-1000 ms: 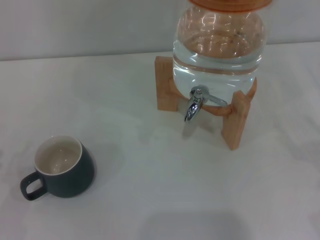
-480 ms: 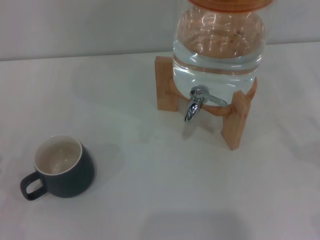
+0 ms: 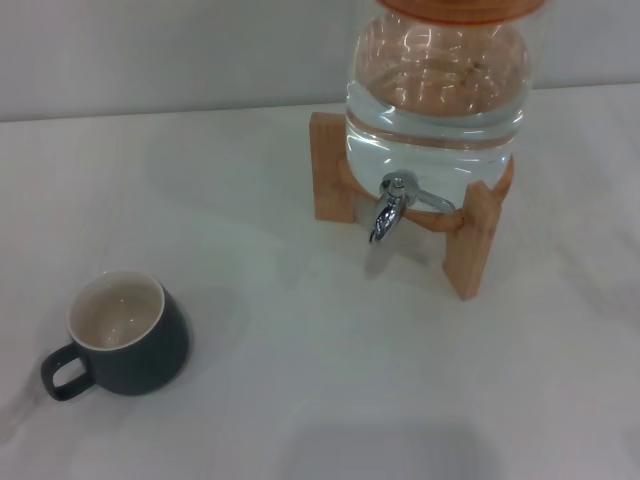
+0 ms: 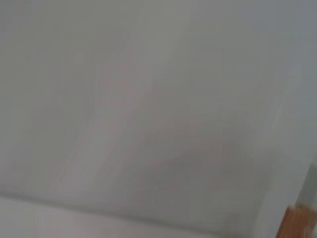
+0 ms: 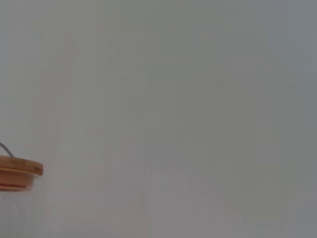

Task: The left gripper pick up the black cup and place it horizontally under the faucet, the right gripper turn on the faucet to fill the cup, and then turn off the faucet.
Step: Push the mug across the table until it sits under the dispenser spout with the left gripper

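White table (image 3: 300,400) spanning the head view; glass jar (image 3: 436,90) of water on a wooden stand (image 3: 470,240) at 1 o'clock, faucet (image 3: 388,212) at its front, spout down; cup (image 3: 125,335) upright at 8 o'clock, handle toward 8; neither gripper visible, grip impossible to tell.
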You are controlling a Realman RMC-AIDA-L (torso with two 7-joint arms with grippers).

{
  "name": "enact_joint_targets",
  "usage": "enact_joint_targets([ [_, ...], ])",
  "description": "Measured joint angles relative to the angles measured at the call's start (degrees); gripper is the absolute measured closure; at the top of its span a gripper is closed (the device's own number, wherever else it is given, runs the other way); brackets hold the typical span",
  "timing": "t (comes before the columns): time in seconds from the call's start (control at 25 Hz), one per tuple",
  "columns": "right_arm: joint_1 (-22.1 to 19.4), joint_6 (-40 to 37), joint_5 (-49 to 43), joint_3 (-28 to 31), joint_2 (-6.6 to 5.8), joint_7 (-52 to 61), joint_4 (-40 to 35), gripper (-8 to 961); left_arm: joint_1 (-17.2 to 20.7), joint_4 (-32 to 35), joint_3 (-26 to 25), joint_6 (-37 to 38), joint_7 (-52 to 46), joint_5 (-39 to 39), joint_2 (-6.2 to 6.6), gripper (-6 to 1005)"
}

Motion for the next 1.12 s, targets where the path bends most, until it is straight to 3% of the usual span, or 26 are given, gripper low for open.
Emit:
enact_joint_targets([
  [0.16,1.0,-0.5,0.0,0.4,-0.09,1.0,-1.4,141,3.0,3.1,0.0,0.5,-0.5,2.5,-1.30,131],
  [0.32,2.1,-1.0,-0.2,0.4,0.08,1.0,-2.8,141,4.0,3.1,0.0,1.0,-0.7,4.6,-1.41,132],
  [0.8,3.7,-1.1,-0.3,0.0,0.25,1.5,-3.9,141,1.9,1.5,0.4,5.6,-0.3,7.9,-1.79,137],
  [1.12,4.1,1.0,-0.5,-0.3,0.36,2.5,-4.0,141,-1.8,0.0,0.4,8.2,-0.6,10.7,-1.81,140],
])
